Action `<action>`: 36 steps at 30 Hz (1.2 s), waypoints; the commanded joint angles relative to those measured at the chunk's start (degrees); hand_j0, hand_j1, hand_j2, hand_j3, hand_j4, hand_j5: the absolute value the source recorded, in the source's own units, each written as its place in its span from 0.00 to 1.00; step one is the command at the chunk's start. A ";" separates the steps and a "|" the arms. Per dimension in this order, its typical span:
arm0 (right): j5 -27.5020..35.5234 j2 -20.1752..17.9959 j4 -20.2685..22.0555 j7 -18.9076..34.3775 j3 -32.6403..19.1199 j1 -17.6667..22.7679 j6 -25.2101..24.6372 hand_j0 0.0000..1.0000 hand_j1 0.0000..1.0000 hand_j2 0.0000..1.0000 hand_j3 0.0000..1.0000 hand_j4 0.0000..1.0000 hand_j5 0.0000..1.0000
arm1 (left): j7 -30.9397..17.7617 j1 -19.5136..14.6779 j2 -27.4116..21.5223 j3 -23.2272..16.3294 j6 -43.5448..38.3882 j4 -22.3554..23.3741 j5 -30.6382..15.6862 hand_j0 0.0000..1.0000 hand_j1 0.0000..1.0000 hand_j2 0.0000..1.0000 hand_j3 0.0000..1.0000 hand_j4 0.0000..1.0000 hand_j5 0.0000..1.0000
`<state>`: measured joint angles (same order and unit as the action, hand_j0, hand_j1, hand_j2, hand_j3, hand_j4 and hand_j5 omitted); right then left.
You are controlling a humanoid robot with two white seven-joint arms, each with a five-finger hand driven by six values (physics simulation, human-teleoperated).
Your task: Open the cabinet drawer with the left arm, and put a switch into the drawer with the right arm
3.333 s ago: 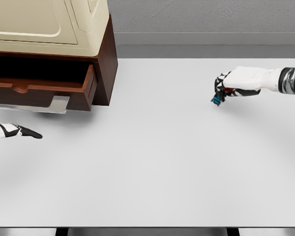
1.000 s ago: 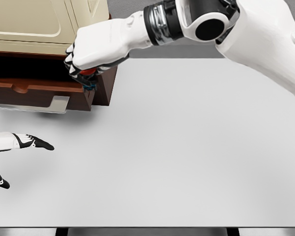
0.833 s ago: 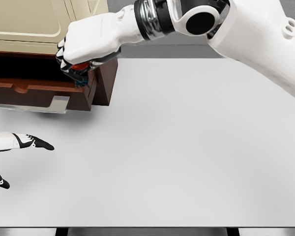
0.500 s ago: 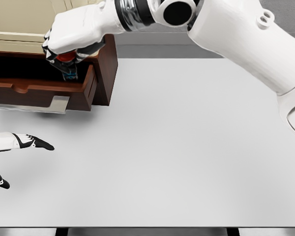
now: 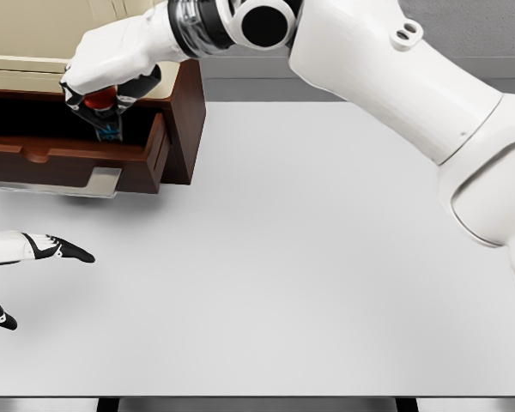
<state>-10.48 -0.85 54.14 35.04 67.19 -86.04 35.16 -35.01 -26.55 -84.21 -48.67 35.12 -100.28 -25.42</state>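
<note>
1. At the upper left of the frame, the right hand (image 5: 103,73) is clenched around the switch (image 5: 106,116), which shows a red top and a blue lower end
2. The switch hangs over the dark opening of the pulled-out drawer (image 5: 73,163) of the brown cabinet (image 5: 184,112)
3. The left hand (image 5: 43,248) lies at the lower left edge on the white table (image 5: 326,257), fingers extended and holding nothing
</note>
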 commanded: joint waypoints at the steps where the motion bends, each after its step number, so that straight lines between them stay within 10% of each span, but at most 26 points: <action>1: -0.15 0.85 -3.16 -0.04 -0.04 0.00 -0.16 0.32 0.32 0.32 0.32 0.32 0.32 | 0.01 0.00 -0.08 0.07 -0.12 -0.01 -0.42 1.00 1.00 1.00 1.00 1.00 1.00; 23: -0.41 0.85 -6.59 -0.04 2.42 -1.23 -0.16 0.37 0.37 0.37 0.37 0.37 0.37 | 0.01 0.00 -0.17 0.07 -0.12 -0.01 -0.42 1.00 1.00 1.00 1.00 1.00 1.00; 26: -1.38 0.85 -5.54 -0.04 2.51 -1.58 -0.16 1.00 1.00 1.00 1.00 1.00 1.00 | 0.01 0.00 -0.17 0.07 -0.12 -0.01 -0.42 1.00 1.00 1.00 1.00 1.00 1.00; 31: -1.29 0.85 1.84 -0.04 2.15 -2.20 -0.16 1.00 1.00 1.00 1.00 1.00 1.00 | 0.01 0.00 -0.17 0.07 -0.12 -0.01 -0.42 1.00 1.00 1.00 1.00 1.00 1.00; 33: -1.21 0.85 12.29 -0.04 0.31 -2.11 -0.16 1.00 1.00 1.00 1.00 1.00 1.00 | 0.01 0.00 -0.17 -0.02 -0.12 -0.01 -0.42 1.00 1.00 1.00 1.00 1.00 1.00; 36: -0.24 -13.02 28.20 -0.04 -3.91 0.96 -0.16 1.00 1.00 1.00 1.00 1.00 1.00 | 0.01 0.00 -0.17 0.07 -0.12 -0.01 -0.34 1.00 1.00 1.00 1.00 1.00 1.00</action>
<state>-11.21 -7.27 72.44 35.01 65.58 -83.34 35.13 -35.02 -26.49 -84.25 -48.74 35.12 -100.28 -25.35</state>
